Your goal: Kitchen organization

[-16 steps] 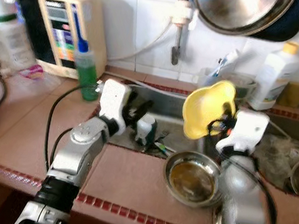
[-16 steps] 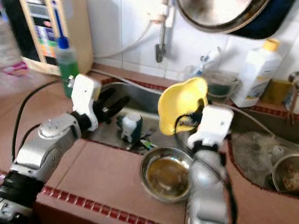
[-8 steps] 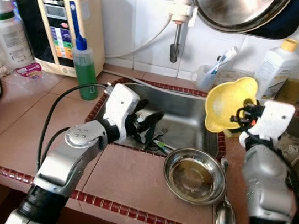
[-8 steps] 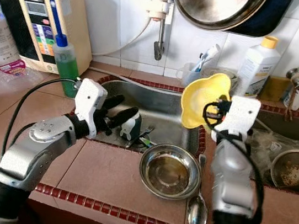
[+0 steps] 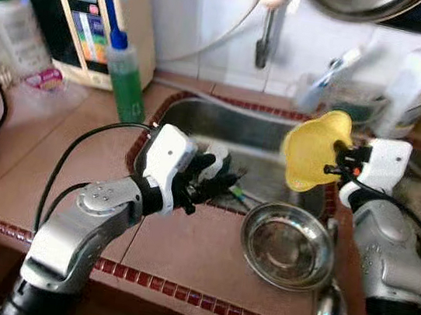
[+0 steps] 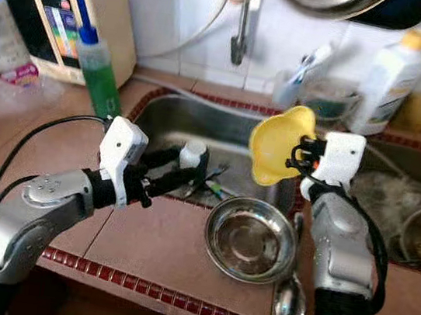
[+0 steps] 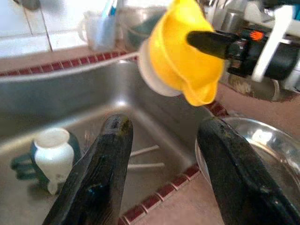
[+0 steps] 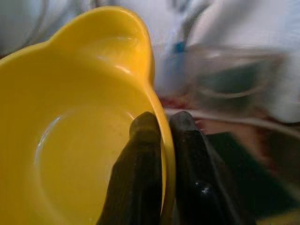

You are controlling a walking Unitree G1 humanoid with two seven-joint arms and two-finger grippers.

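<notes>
Flanking sink [image 5: 259,145]: soap btl [image 5: 127,79]; steel bowl [image 5: 286,246]

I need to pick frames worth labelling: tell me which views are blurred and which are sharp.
Left eye view: back wall and green bottle smeared. Right eye view: same softness, steel bowl fairly crisp. Left wrist view: yellow bowl readable, background soft. Right wrist view: right gripper pinching the rim is sharp, everything behind is blurred.

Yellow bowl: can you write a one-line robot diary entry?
right claw: shut on yellow bowl, above sink | left claw: open, at sink edge | steel bowl: on counter
</notes>
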